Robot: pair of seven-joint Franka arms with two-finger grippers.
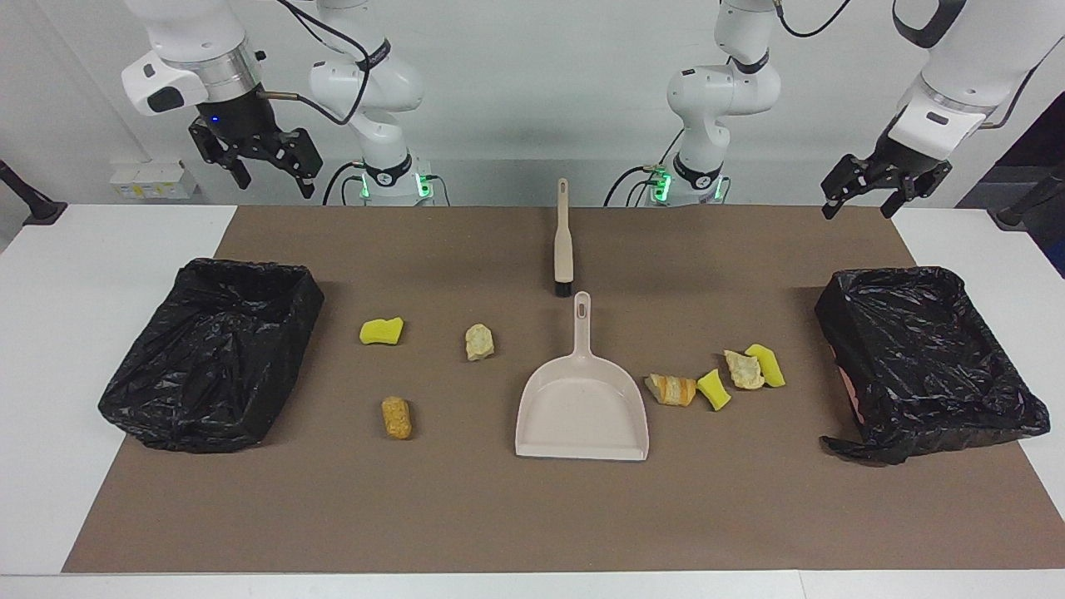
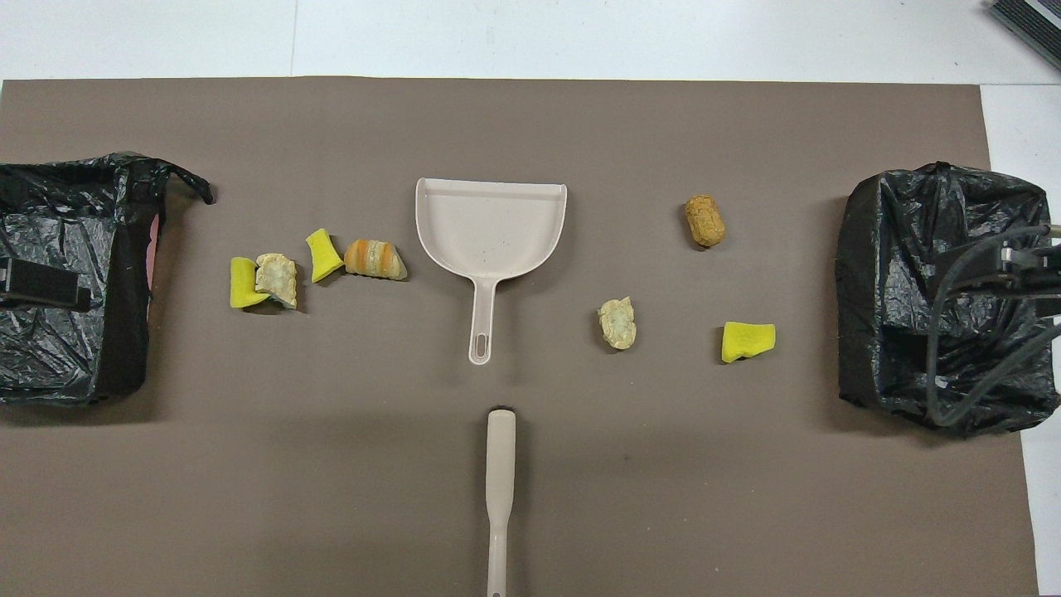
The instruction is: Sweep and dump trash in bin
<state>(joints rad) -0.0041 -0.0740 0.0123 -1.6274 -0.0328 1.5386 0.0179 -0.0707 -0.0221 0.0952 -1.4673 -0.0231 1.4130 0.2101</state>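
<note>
Trash scraps lie on the brown mat (image 1: 532, 516). Toward the right arm's end are a yellow sponge chunk (image 1: 382, 331), a tan lump (image 1: 479, 342) and an orange-brown lump (image 1: 396, 417). Toward the left arm's end, beside the dustpan (image 1: 582, 408), lie an orange bread lump (image 1: 672, 389), a yellow chunk (image 1: 713, 389), a tan lump (image 1: 743, 369) and another yellow chunk (image 1: 767, 364). The brush (image 1: 563, 241) lies nearer to the robots than the dustpan. My right gripper (image 1: 277, 185) and left gripper (image 1: 859, 210) hang open and empty, high in the air.
A bin lined with a black bag (image 1: 250, 279) stands at the right arm's end and another (image 1: 882, 283) at the left arm's end. White table (image 1: 50, 333) borders the mat. Both arms wait above their bins.
</note>
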